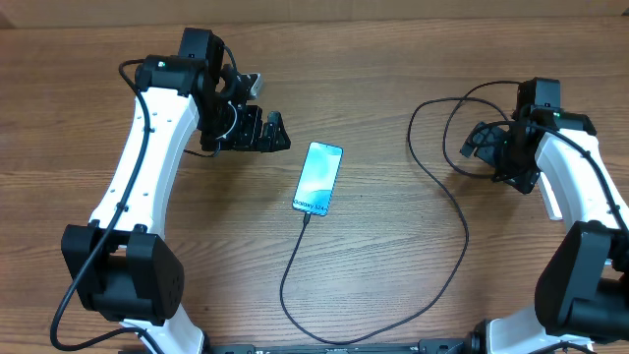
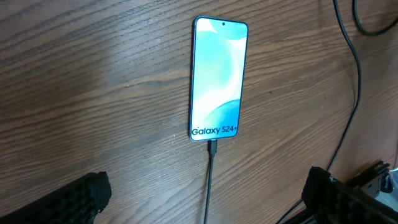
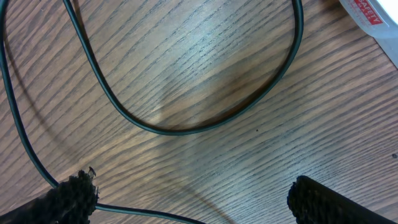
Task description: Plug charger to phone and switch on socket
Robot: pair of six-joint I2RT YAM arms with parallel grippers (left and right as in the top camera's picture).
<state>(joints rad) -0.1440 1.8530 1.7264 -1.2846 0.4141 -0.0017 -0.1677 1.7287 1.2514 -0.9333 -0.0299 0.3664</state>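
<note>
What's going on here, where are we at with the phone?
The charger is already plugged into the phone, which lies screen-up and lit. Neither arm holds anything: the left gripper hovers open near the phone, the right gripper open above a cable loop. Only a white edge with red lettering shows beside it; no switch visible.

Brown wood-grain tabletop (image 1: 373,246), soft glare, even light.
</note>
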